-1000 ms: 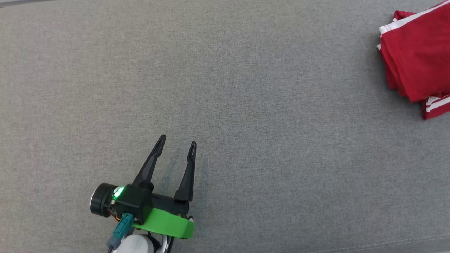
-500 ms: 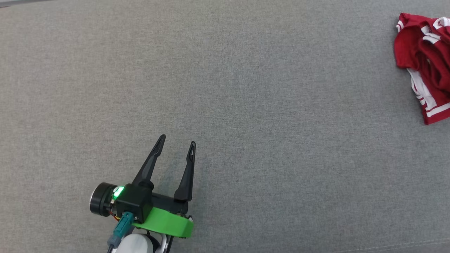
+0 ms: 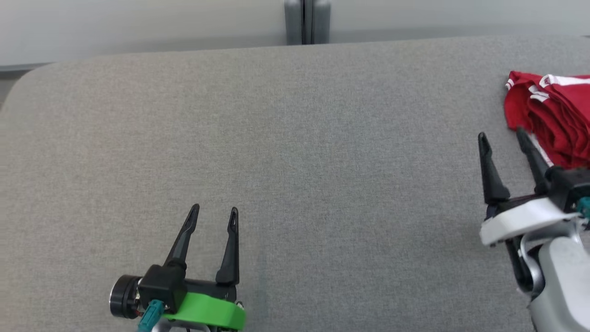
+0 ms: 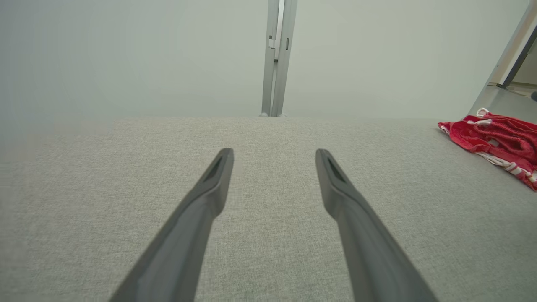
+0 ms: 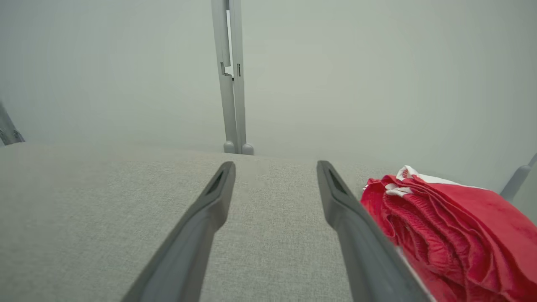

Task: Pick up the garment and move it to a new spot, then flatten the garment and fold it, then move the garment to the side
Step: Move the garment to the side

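Grey cushion (image 3: 322, 138), left gripper (image 3: 215, 208) spread, right gripper (image 3: 501, 133) spread beside garment (image 3: 553, 120)

A big gray table (image 3: 295, 138) is covered in cloth. The left gripper (image 3: 215, 209) is at 7 o'clock, its two dark fingers spread apart with nothing between them. The right gripper (image 3: 501, 133) is at 4 o'clock, spread apart too. Red clothes (image 3: 553, 115) with white stripes lie bunched up at 2 o'clock, just beside its fingers. A gray post (image 3: 306, 20) stands at 12 o'clock.
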Controlling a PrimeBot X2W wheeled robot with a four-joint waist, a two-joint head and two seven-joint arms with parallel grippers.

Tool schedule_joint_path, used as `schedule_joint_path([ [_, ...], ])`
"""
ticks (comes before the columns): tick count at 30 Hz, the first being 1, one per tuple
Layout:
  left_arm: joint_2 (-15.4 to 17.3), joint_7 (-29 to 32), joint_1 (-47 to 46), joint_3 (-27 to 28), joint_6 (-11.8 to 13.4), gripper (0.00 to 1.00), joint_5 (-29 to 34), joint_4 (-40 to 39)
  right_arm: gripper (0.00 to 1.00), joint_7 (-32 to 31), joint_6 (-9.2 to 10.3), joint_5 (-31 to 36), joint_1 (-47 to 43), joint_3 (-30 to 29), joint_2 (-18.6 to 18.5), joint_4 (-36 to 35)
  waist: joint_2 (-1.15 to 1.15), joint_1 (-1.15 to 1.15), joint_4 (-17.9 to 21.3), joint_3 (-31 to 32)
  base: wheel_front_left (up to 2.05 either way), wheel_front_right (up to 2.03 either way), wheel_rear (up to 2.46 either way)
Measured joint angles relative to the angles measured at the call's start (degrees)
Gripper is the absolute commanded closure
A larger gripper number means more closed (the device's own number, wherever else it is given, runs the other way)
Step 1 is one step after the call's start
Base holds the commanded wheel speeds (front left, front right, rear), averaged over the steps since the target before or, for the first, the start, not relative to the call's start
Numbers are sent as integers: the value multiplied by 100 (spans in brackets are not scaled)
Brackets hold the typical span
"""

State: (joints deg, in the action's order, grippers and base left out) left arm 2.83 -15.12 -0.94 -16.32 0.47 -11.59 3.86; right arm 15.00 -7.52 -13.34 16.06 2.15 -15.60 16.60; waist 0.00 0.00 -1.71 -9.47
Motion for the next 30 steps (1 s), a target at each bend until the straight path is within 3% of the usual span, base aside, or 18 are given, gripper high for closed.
schedule_joint_path([
  [7, 0, 0, 436, 285, 181, 0, -164, -230, 0, 1, 0, -11, -1218, 94, 619, -824, 0, 0, -156, 574, 0, 0, 0],
  [18, 0, 0, 942, 485, -27, 0, 48, -363, 0, 1, 0, 140, -2273, 166, 901, -1156, 0, 0, -195, 1290, 0, 0, 0],
  [30, 0, 0, 1121, 504, -124, 0, 93, -93, 0, 1, 0, 221, -2601, 164, 1027, -1179, 0, 0, -80, 1549, 0, 0, 0],
])
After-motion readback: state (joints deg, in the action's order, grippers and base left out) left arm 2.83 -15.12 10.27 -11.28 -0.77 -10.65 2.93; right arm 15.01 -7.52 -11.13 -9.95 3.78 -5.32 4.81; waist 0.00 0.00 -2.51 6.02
